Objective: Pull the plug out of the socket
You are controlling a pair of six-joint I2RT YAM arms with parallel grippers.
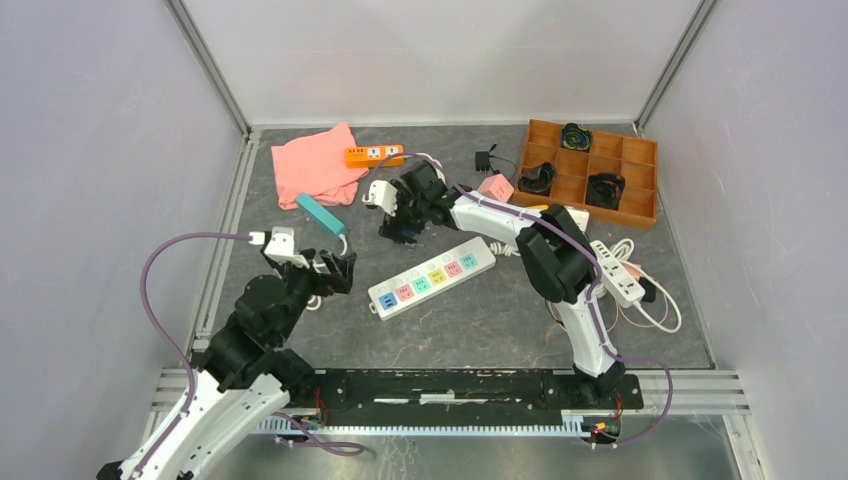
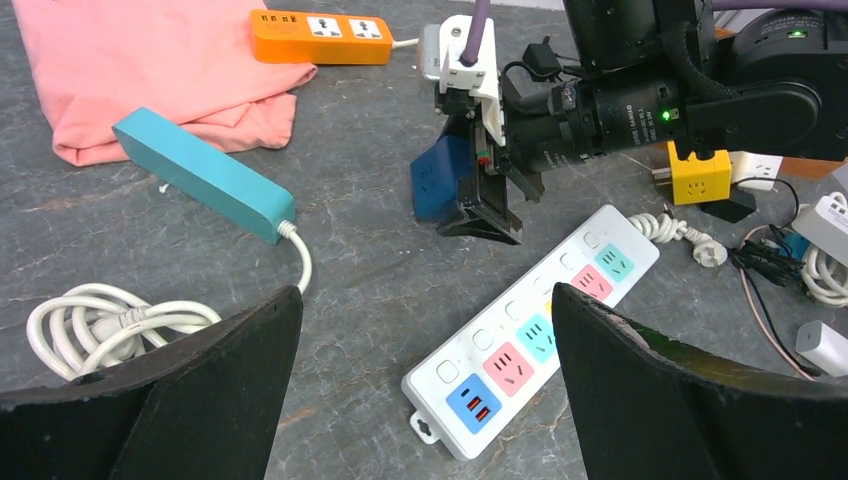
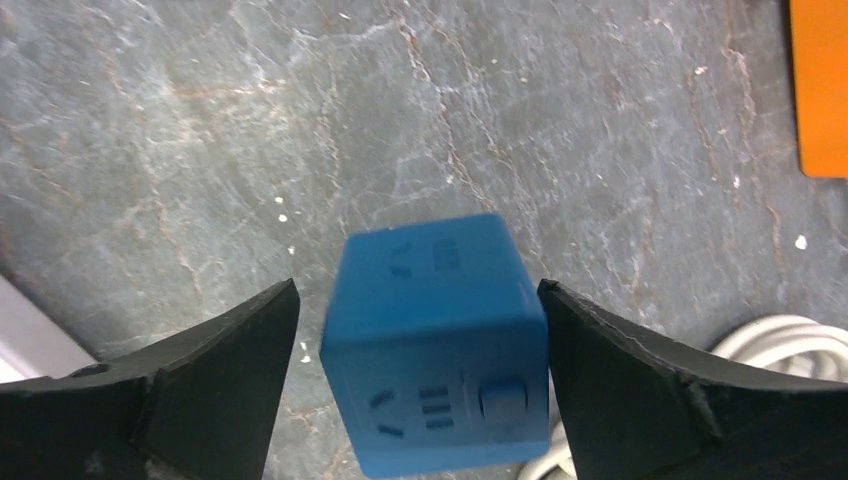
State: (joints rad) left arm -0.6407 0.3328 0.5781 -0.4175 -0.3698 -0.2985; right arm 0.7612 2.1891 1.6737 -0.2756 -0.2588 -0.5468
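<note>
The right hand (image 3: pixel 418 290) straddles the blue plug (image 3: pixel 440 350) with its jaws spread, one side clear and the other nearly brushing it. The plug seems to rest on the table (image 1: pixel 470 330), apart from the socket (image 1: pixel 432 278). The left hand (image 2: pixel 425 292) hovers wide open near the socket. A clean release likely needs a straight lift, so neither finger drags the plug.

Grey marbled tabletop (image 1: pixel 480 330), plain pale walls (image 1: pixel 430 60)
</note>
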